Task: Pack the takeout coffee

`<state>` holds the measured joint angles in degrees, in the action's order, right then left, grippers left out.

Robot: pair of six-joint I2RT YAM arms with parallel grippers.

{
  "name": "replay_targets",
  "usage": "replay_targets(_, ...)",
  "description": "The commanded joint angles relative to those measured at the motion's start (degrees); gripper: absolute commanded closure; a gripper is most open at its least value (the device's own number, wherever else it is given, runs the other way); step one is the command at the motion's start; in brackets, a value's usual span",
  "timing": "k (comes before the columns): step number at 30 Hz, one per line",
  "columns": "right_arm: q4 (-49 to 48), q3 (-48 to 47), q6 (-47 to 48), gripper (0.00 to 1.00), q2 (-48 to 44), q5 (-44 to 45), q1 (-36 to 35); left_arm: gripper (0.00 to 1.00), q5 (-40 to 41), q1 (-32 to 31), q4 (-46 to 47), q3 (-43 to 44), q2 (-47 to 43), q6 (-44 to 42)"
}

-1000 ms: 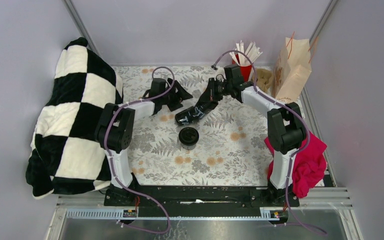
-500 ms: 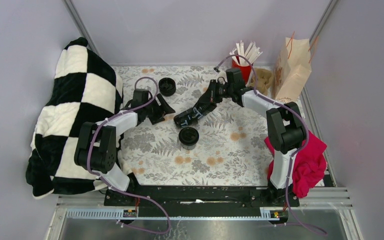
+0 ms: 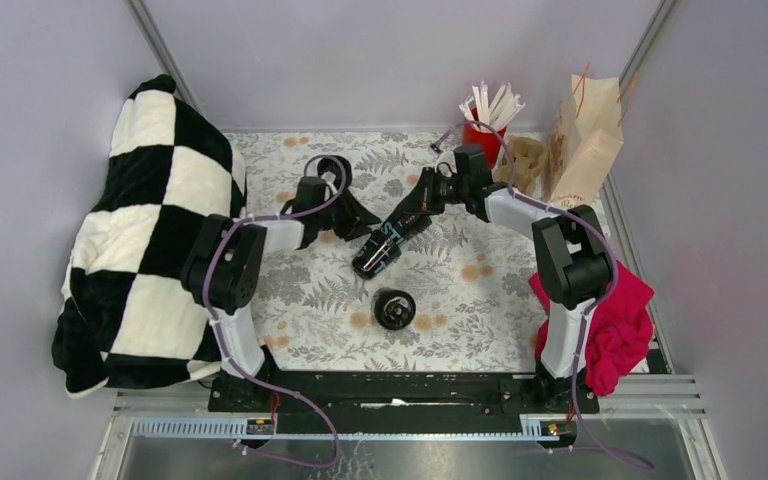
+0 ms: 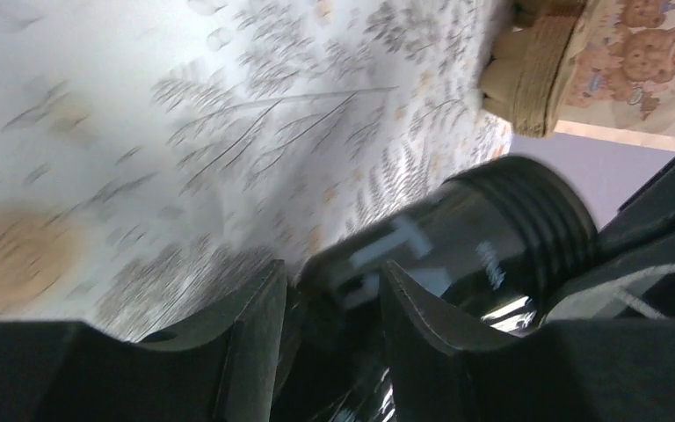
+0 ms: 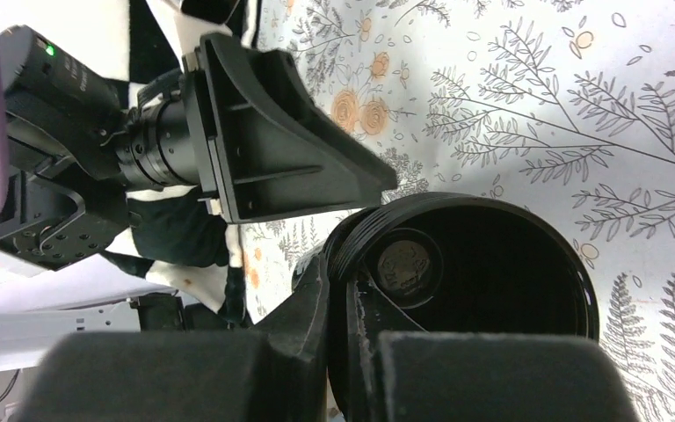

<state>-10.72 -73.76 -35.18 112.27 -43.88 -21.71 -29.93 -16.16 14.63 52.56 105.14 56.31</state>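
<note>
The takeout coffee (image 3: 395, 308), a small black cup with a round black lid, lies tipped on its side, alone on the floral cloth near the front middle. Neither gripper touches it. My right gripper (image 3: 420, 203) (image 5: 341, 277) is shut on the threaded rim of an open black tumbler (image 3: 385, 240) (image 5: 492, 290), holding it tilted above the cloth. My left gripper (image 3: 362, 222) (image 4: 332, 268) is against the tumbler's (image 4: 492, 229) left side. Its fingers stand partly apart with the dark body in the gap, and whether they press on it is unclear. The paper bag (image 3: 585, 140) stands upright at the back right.
A brown pulp carrier (image 3: 528, 158) and a red cup of white sticks (image 3: 488, 135) sit beside the bag. A loose round black lid (image 3: 332, 168) lies behind the left arm. A checkered blanket (image 3: 150, 230) covers the left edge, and a red cloth (image 3: 615, 320) hangs at the right.
The left arm swung right to the tumbler and its fingers narrowed. The right gripper lowered the tumbler slightly. The takeout coffee now lies on its side, nearer the front and a little to the right.
</note>
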Motion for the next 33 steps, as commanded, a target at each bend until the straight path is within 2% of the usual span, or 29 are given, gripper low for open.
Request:
replay_targets(1,4.6,-3.8,4.6,1.0,-4.5,2.6,-0.3,0.48,2.8,-3.0,2.3,10.4,4.7,0.6)
replay_targets(5,6.0,-4.6,6.0,1.0,-2.8,3.4,0.2,0.21,13.6,-1.2,-10.6,12.4,-0.6,-6.1)
replay_targets(6,5.5,-4.3,5.8,1.0,-2.3,3.2,0.4,0.17,15.8,-0.6,-13.4,11.8,-2.8,-8.3)
replay_targets(8,4.2,-3.9,5.0,1.0,-1.4,2.3,1.1,0.15,17.3,0.4,-20.5,9.9,-7.8,-13.0)
replay_targets(11,3.6,-4.0,4.8,1.0,-0.9,0.7,1.6,0.13,14.6,0.2,-27.1,3.0,-15.5,-15.8)
replay_targets(15,2.0,-3.5,3.4,1.0,-0.9,-2.5,2.3,0.12,7.5,0.1,-28.6,-9.5,-28.1,-12.7)
replay_targets(17,2.1,-3.6,3.2,1.0,-0.6,-3.6,2.5,0.11,5.2,-0.8,-25.8,-14.1,-32.9,-9.6)
replay_targets(20,1.9,-4.1,2.4,1.0,0.5,-6.5,2.5,0.16,2.9,-2.3,-18.8,-18.3,-33.6,-5.2)
replay_targets(24,-0.1,-2.9,-0.4,1.0,0.1,-9.0,2.5,0.31,-0.3,-3.1,-10.9,-20.2,-27.8,-1.1)
replay_targets(28,0.8,-2.1,-1.2,1.0,0.4,-10.2,2.5,0.47,-0.2,-3.8,-2.7,-21.0,-22.9,1.6)
replay_targets(33,-3.8,2.3,-5.7,1.0,-1.0,-13.4,2.4,0.55,1.6,-4.5,6.0,-18.3,-16.3,3.9)
